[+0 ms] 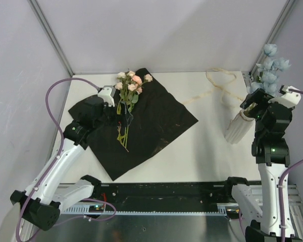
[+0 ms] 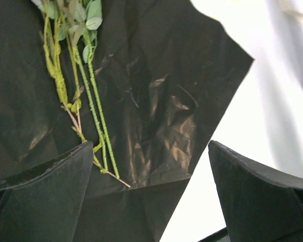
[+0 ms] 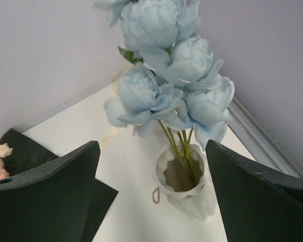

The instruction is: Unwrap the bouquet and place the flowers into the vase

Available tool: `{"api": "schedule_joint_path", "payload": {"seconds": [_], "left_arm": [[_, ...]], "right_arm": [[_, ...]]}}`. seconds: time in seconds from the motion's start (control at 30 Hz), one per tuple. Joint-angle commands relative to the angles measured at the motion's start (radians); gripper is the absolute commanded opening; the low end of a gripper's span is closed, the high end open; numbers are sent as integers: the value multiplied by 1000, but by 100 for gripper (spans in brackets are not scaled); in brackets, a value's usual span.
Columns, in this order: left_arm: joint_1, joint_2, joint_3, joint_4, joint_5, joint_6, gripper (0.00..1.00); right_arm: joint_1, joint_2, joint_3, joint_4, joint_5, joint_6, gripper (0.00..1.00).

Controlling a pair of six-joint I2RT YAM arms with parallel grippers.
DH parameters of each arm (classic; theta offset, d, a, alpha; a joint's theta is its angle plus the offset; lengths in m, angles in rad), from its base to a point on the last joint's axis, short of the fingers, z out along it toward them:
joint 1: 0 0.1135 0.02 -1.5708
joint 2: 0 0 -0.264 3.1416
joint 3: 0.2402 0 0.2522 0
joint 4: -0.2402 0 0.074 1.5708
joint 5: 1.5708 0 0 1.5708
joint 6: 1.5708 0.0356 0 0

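Paper [image 1: 156, 126] lay unrolled; blue flowers [image 3: 166, 91] stood in the vase [image 3: 184, 196], far right; pink and cream flowers [image 1: 131, 83] lay on the paper, left gripper [image 2: 150, 151] spread over their stems [image 2: 93, 106]; right gripper [image 3: 151, 146] spread by the vase mouth. Roughly half done.

The black wrapping sheet [image 2: 156, 126] is crinkled paper with a faint sheen along its creases. The vase [image 3: 192, 205] looks smooth, ribbed, matt cream. The blue blooms [image 3: 156, 96] have soft, cloth-like petals. The worktop [image 1: 202, 151] is matt white.
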Motion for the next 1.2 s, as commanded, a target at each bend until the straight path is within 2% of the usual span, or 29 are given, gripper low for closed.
{"api": "schedule_joint_path", "payload": {"seconds": [0.0,0.13,0.27,0.4,0.57,0.67,0.8,0.93,1.07,1.17], "left_arm": [[-3,65,56,-61,-107,10,100],[9,118,75,-100,-107,1,100],[48,184,84,-123,-52,-33,99],[109,262,88,-138,40,-76,94],[125,303,93,-155,-73,-114,86],[129,354,103,-153,-76,-147,82],[129,451,138,-128,-97,-168,74],[140,599,244,-116,-150,-153,66],[143,724,342,-69,-142,-120,52],[146,810,402,-42,-157,-82,49]], "right_arm": [[10,58,152,-158,10,79,92],[51,93,216,-200,-24,80,91],[176,124,238,-197,-15,50,91],[362,143,239,-171,38,12,89],[628,112,138,-49,150,-68,88],[717,102,94,-2,161,-69,88],[791,82,39,73,119,-67,87],[839,80,21,110,91,-65,86],[867,75,18,116,85,-66,86],[876,61,15,116,75,-67,86]]}}
